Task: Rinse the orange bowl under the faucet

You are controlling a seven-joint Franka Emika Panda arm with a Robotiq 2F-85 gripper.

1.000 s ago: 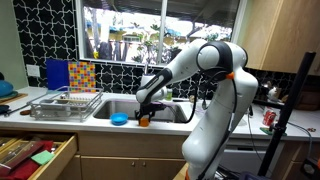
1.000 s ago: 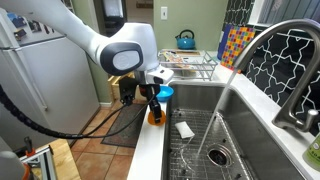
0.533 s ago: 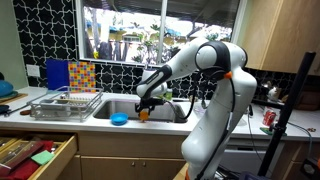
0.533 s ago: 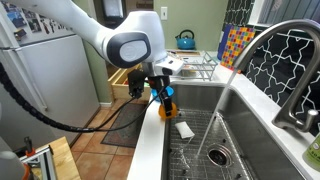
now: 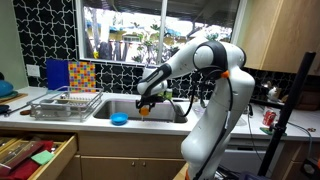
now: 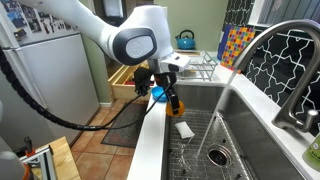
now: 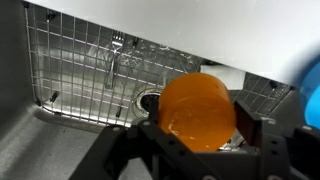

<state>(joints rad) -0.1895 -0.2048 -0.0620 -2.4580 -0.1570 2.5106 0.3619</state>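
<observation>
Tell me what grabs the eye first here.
The gripper holds the orange bowl above the sink, with the wire grid and drain below it. The faucet arches apart from the bowl. A blue bowl sits on the counter by the sink.

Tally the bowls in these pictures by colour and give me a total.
Orange bowl: 1, held in the gripper
Blue bowl: 1
Total: 2
</observation>
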